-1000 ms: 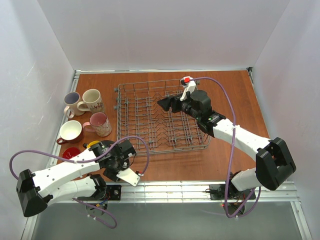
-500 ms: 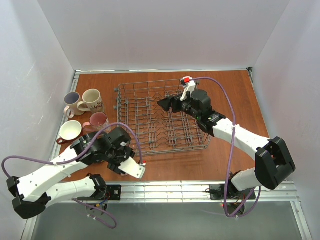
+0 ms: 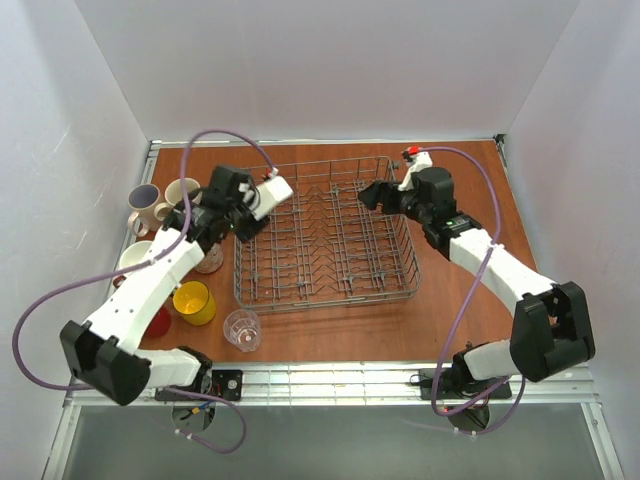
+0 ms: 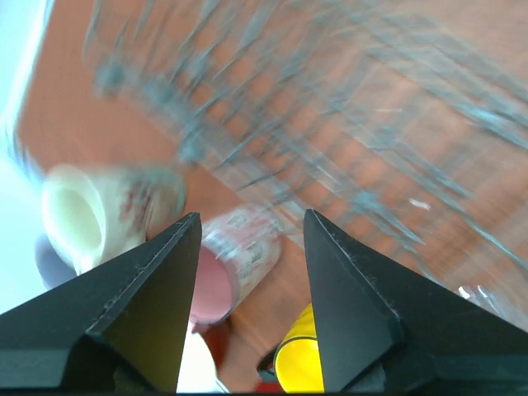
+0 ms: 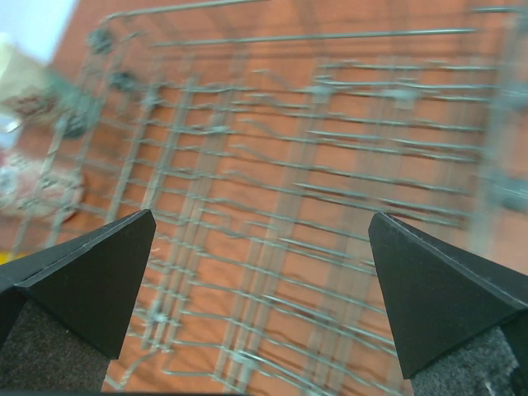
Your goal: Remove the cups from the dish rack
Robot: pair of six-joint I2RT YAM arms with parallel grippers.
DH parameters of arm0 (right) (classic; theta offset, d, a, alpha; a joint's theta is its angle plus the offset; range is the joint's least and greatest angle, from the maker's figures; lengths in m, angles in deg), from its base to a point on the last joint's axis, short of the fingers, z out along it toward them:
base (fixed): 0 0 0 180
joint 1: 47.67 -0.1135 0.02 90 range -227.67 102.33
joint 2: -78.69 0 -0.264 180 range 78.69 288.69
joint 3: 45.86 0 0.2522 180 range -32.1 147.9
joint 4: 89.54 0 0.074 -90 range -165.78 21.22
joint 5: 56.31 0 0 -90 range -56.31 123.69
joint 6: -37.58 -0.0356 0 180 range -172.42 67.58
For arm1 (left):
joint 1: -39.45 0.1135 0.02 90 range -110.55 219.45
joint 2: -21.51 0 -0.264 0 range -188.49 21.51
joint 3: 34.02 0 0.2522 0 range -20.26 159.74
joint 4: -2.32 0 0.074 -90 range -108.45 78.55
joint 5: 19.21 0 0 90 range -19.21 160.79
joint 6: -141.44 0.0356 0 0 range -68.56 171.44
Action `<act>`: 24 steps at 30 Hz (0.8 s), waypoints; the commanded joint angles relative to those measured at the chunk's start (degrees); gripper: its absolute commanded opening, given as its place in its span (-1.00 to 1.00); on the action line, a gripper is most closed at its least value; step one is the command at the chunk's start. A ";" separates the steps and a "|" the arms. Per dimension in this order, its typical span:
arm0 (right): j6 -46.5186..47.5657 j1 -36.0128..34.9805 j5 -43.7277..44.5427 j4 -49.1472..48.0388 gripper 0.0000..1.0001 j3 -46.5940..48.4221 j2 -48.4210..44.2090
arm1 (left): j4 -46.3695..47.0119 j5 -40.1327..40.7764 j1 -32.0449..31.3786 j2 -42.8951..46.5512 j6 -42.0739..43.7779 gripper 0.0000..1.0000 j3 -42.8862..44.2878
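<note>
The rack [image 3: 330,300] sits mid-table, roughly square, its tine rows running 12 to 6 o'clock. The cups [image 3: 183,193] stand outside it on the table [image 3: 450,320], upright with mouths up, from the rack's 9 round to 7 o'clock. The yellow cup [image 3: 193,302] and glass [image 3: 242,330] are nearest its 7 o'clock corner. The left gripper [image 4: 252,216] hangs over the rack's left edge (that wrist view is blurred), fingers parted, grasping nothing. The right gripper [image 5: 262,214] is spread wide over the rack's 1 o'clock corner, likewise bare.
</note>
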State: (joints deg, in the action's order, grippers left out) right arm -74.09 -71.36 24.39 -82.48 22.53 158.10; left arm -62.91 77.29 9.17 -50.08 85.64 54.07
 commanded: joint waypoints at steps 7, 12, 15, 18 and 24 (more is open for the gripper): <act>5.67 13.65 2.78 13.98 0.97 2.93 -8.84 | 1.11 1.93 17.87 7.86 -20.74 -0.01 -3.22; 9.71 16.56 11.38 18.99 0.97 4.08 -10.42 | -0.74 3.85 28.25 15.58 -20.66 0.05 -4.97; 10.94 17.09 15.09 19.79 0.97 3.73 -11.04 | -1.97 3.35 34.49 19.02 -20.83 0.11 -7.08; 12.00 17.88 19.83 20.93 0.97 3.29 -11.13 | -3.20 2.82 40.03 22.10 -21.36 0.12 -9.37; 11.92 27.45 22.32 21.11 0.97 1.88 -11.48 | -3.82 4.92 48.03 27.20 -21.72 0.20 -13.41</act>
State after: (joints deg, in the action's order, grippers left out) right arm -62.68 -49.06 43.87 -61.74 24.36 148.25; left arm -65.40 80.37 55.04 -24.75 64.78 42.00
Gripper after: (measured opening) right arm 0.986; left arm 0.595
